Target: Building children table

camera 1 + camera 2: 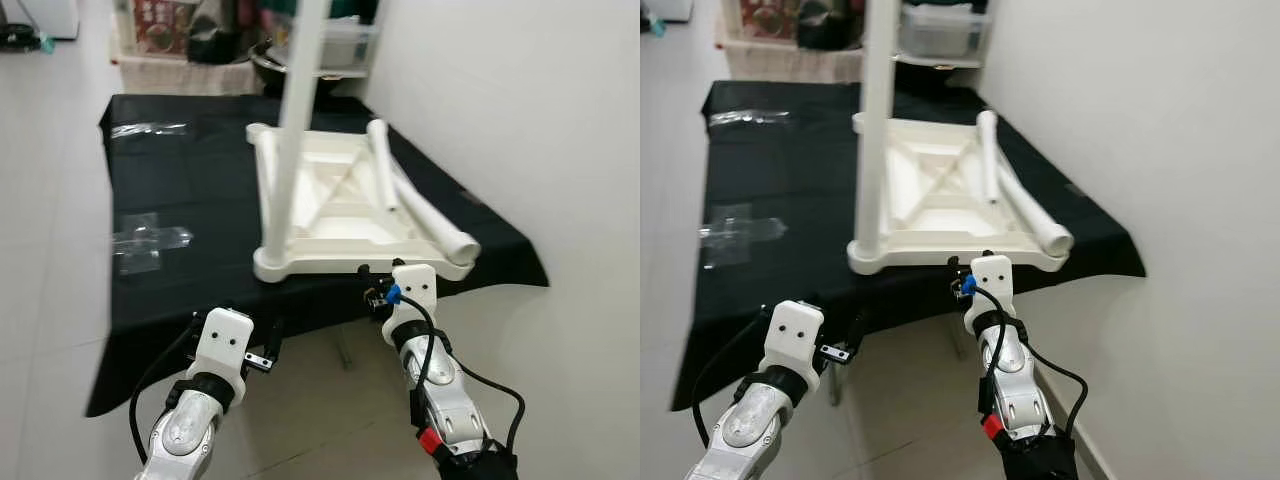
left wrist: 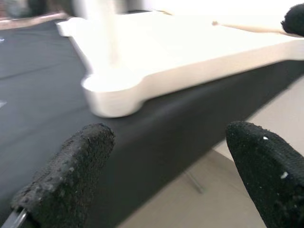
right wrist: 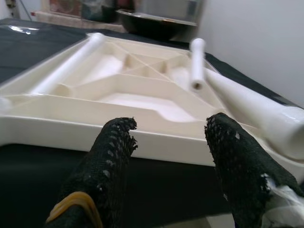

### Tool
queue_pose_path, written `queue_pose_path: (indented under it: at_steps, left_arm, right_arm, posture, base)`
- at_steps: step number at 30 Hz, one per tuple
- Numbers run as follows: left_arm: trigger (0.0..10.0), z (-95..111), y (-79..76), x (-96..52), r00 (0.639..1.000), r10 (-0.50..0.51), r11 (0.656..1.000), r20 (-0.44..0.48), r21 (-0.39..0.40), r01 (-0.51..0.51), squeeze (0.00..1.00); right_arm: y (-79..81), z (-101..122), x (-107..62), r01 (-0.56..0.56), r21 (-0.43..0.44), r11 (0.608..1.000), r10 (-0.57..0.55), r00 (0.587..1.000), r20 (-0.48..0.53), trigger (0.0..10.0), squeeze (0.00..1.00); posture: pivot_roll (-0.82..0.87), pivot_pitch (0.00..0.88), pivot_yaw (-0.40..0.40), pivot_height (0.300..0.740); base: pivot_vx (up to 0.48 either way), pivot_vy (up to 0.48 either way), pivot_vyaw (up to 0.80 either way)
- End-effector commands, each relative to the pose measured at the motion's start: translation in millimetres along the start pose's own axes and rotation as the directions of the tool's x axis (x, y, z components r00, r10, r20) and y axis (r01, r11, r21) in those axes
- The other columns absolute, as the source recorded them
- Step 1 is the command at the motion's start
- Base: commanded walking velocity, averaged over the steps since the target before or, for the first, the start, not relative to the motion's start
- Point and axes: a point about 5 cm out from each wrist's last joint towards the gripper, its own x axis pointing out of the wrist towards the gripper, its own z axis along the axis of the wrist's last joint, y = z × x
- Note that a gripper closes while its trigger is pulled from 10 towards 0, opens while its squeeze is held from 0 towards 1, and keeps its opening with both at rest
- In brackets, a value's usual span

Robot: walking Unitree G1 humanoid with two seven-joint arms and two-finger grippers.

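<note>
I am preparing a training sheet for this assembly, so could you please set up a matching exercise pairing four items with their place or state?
Items:
1. upright table leg
2. loose table legs
3. right tool
4. left tool

Places or states:
A. lying across the upturned white tabletop
B. open, at the tabletop's near edge
C. standing in the tabletop's near left corner
D. open, lower down in front of the black cloth

Pairs: 1-C, 2-A, 3-B, 4-D

An upturned white tabletop with one upright leg rests on black cloth.
</note>
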Motion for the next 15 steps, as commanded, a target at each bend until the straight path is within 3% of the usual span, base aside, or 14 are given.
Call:
queue_pose_path:
  at_steps: [1,5,15]
  left_arm:
    - [10.0,-3.5,-2.6,-0.3,1.000,-0.011,1.000,-0.014,0.001,0.011,0.00]
    - [10.0,-3.2,-2.9,-0.5,1.000,-0.009,1.000,-0.009,-0.006,0.008,0.00]
    - [10.0,-2.7,-2.0,-0.2,1.000,0.001,1.000,-0.002,-0.023,-0.001,0.00]
  right_arm:
    - [-1.8,-5.8,-0.5,0.009,0.003,1.000,-0.009,0.999,-0.036,10.0,0.00]
    - [-2.1,-4.9,-1.4,0.013,0.010,1.000,-0.013,0.999,-0.039,10.0,0.00]
    - [-8.5,1.8,2.2,0.027,0.009,1.000,-0.027,1.000,-0.015,10.0,0.00]
  posture:
    - [0.10,0.048,-0.146,0.740]
    - [0.10,0.051,-0.147,0.740]
    - [0.10,0.055,-0.148,0.740]
  base:
    - [0.000,-0.458,0.00]
    - [0.068,-0.432,0.00]
    - [0.354,-0.314,0.00]
